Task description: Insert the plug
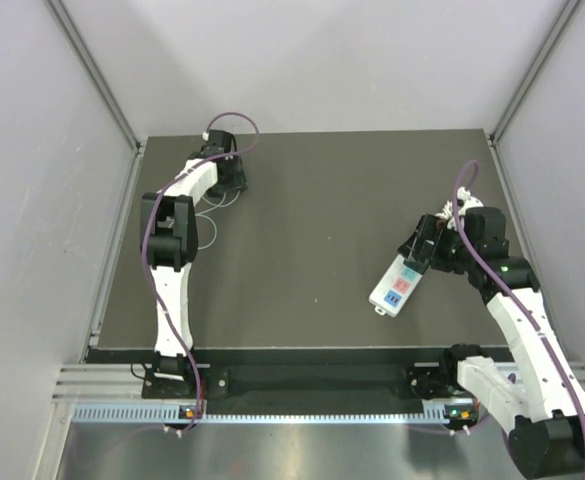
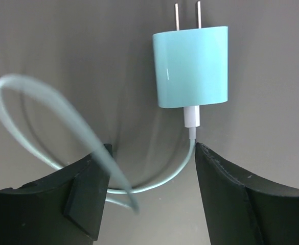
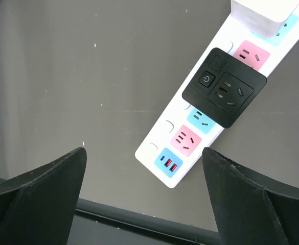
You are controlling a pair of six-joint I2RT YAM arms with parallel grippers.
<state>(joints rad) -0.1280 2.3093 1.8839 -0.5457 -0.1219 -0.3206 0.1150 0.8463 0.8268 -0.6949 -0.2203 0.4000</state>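
Observation:
A light teal charger plug (image 2: 191, 66) with two metal prongs lies flat on the dark table, its teal cable (image 2: 47, 107) looping back between my left fingers. My left gripper (image 2: 149, 173) is open just in front of the plug, at the far left of the table (image 1: 234, 180). A white power strip (image 3: 210, 107) with pink and blue sockets and a black adapter (image 3: 224, 88) plugged in lies at the right (image 1: 397, 285). My right gripper (image 3: 144, 168) is open above its near end and holds nothing.
A white block (image 3: 264, 13) sits on the strip's far end. The cable loops (image 1: 207, 215) lie beside the left arm. The table's front edge (image 3: 139, 214) is on the near side of the right gripper. Grey walls enclose the table.

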